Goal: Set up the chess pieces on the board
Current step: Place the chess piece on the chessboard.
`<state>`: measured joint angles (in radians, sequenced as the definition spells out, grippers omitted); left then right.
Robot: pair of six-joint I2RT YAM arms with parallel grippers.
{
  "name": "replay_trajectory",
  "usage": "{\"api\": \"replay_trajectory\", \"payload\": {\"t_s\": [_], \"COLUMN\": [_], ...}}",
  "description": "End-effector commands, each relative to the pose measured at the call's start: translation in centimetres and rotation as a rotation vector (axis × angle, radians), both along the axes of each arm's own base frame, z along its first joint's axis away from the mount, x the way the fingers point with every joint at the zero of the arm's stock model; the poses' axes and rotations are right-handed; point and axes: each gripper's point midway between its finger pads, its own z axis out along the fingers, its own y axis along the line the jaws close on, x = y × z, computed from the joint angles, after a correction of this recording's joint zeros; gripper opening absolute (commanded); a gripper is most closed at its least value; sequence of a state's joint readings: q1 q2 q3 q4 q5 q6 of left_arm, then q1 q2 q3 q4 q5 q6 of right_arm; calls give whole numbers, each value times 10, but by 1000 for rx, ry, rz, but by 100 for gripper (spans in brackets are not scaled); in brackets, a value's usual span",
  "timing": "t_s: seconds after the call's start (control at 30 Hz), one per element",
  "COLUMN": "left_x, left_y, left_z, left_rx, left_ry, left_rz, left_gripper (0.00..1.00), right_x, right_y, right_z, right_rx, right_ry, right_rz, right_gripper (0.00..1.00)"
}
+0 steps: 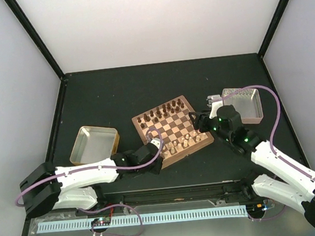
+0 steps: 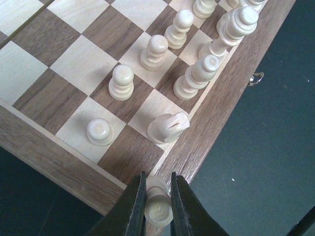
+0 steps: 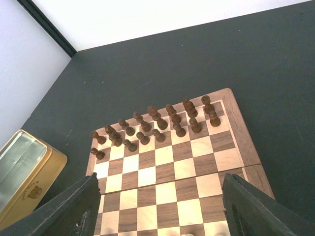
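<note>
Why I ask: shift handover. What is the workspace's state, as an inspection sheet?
Surface: dark table.
Job's things: board holds dark chessmen on far rows, cream chess pieces on near rows.
Clutter: left tray and right tray, metal, flank the board.
Grippers: left gripper shut on a cream piece over the board's near border; right gripper open above the board.
Cables: purple cable along each arm.
Surroundings: white walls, black frame posts.

A gold-rimmed metal tray [image 1: 95,144] lies on the dark table [image 1: 115,94], left of the left fingers [image 2: 135,206]. A second tray [image 1: 249,108] sits right of the right fingers [image 3: 64,211], with dark chessmen [image 3: 157,120] ahead of them.
</note>
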<state>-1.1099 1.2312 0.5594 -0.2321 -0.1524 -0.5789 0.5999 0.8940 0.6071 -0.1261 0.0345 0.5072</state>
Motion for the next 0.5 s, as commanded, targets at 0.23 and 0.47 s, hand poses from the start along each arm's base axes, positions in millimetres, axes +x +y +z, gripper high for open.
{"api": "replay_trajectory", "payload": {"t_s": [0.23,0.47], "left_x": [13,14], "left_y": [-4,-1], "left_z": [-1,-14], "left_rx": [18,70], "left_ry": [-103,-111], "left_rz": [33,45], "left_gripper": [11,15], "right_x": [3,3], "right_y": [-6,1], "right_z": [-3,-9], "right_rx": [-10,-9], "right_ry": [-20,-9], "right_rz": [-33,0], "right_gripper": [69,70]}}
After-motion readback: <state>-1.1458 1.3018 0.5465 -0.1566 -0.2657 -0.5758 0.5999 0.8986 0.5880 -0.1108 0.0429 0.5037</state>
